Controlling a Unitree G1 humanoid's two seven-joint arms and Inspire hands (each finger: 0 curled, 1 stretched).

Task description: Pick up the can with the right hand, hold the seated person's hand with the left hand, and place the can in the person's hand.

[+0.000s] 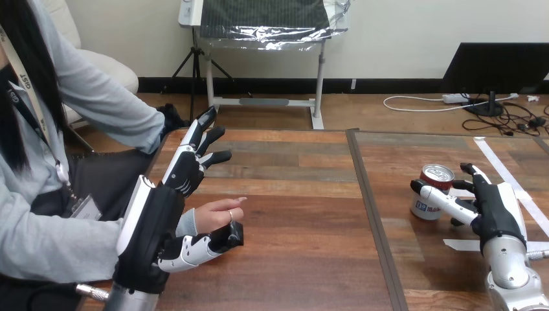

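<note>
On the right half of the table: a short red-and-white metal can (434, 176) with a silver lid stands upright on the brown wooden table (291, 194), near its right edge.
Right hand: the robot's right hand (497, 208) sits just right of the can, palm toward it. Its thumb lies across the can's front and its fingers stand open at its right side, so the grip is not closed on the can.
Can's base: it rests on the wood.
Left hand: the robot's left hand (184, 173) is at the table's left edge, fingers straight and spread, pointing away from the robot, thumb stretched out low toward the right.
Person's hand: the person's hand (217, 214) comes out beside the left hand's palm, fingers loosely bent, lying just above the robot's thumb. I cannot tell whether they touch.
Spacing: the can and the person's hand are well apart, on the table's 2 separate panels.
Tape: strips of white tape (502, 170) lie on the wood by the right hand.
</note>
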